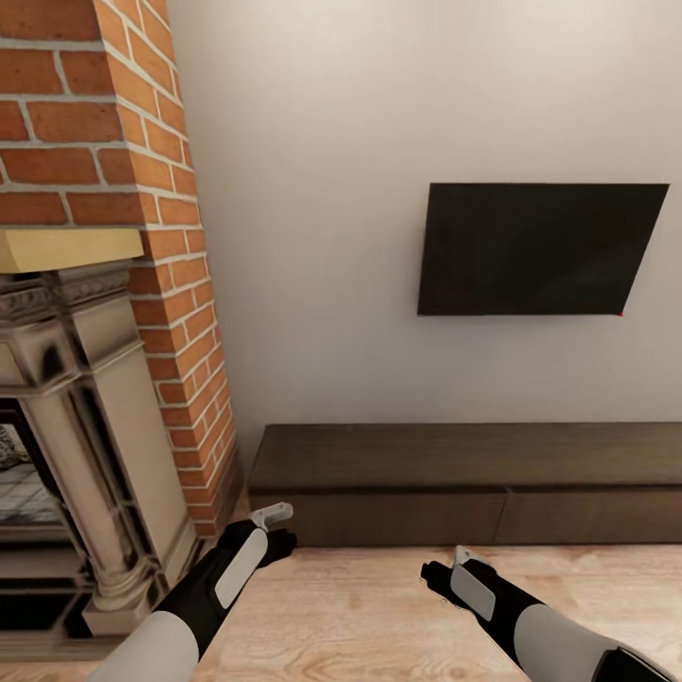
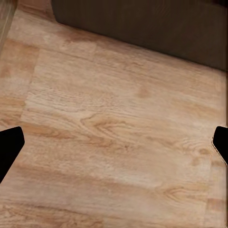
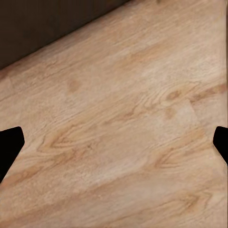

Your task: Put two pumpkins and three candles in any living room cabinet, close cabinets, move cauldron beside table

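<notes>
Cabinet (image 1: 474, 483): long axis left-right across lower frame, drawers shut. Left gripper (image 2: 114, 140) and right gripper (image 3: 114, 140): spread wide, empty, above floor (image 1: 379, 616).

Both my arms reach forward and low, white at the forearm and black toward the wrist, each with a pale grey plate on its upper side. My black two-fingered left gripper (image 2: 114, 142) has its fingers spread wide, dark tips at opposite edges of its wrist view. My black two-fingered right gripper (image 3: 114, 145) is spread just the same (nothing sits between either pair of fingers).
</notes>
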`<state>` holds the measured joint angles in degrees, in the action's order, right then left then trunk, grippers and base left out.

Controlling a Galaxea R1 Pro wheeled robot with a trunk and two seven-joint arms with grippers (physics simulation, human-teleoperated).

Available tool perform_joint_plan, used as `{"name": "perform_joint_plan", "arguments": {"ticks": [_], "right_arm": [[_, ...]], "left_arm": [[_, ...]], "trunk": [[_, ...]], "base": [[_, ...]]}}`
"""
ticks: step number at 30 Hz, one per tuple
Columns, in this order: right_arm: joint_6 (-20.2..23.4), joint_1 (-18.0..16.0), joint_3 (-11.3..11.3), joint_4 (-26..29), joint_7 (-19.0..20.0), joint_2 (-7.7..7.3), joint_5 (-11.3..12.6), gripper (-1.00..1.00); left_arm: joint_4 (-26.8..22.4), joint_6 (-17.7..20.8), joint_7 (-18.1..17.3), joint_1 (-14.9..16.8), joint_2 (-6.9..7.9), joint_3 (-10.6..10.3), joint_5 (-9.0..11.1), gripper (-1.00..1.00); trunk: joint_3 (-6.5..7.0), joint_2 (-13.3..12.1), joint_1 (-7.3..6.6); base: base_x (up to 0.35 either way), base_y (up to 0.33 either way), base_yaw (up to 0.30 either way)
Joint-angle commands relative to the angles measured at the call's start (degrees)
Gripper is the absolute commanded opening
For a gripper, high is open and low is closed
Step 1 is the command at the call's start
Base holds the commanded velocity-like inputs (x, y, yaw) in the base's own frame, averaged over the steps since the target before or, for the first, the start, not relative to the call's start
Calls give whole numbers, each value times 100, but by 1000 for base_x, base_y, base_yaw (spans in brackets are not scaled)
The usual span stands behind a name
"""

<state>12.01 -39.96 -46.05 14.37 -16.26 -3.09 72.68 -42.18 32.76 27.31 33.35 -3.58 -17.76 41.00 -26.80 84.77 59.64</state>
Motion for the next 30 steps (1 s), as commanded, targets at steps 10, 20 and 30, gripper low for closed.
{"name": "perform_joint_plan", "arguments": {"ticks": [10,20,30], "right_arm": [[-205,10,33,-517,1031,-164,1030,100],[-795,110,137,-1072,2739,-222,2769,100],[-1064,346,140,-1106,2924,-217,3282,100]], "left_arm": [[-591,1265,-762,4,451,-5,1117,100],[-986,2414,-3213,-4,1103,-103,2064,100],[-1172,2461,-3577,-38,1534,-161,2976,100]], "trunk": [[-7,3,3],[-7,3,3],[-7,3,3]], "base": [[218,-58,0],[28,-1,0],[90,30,0]]}}
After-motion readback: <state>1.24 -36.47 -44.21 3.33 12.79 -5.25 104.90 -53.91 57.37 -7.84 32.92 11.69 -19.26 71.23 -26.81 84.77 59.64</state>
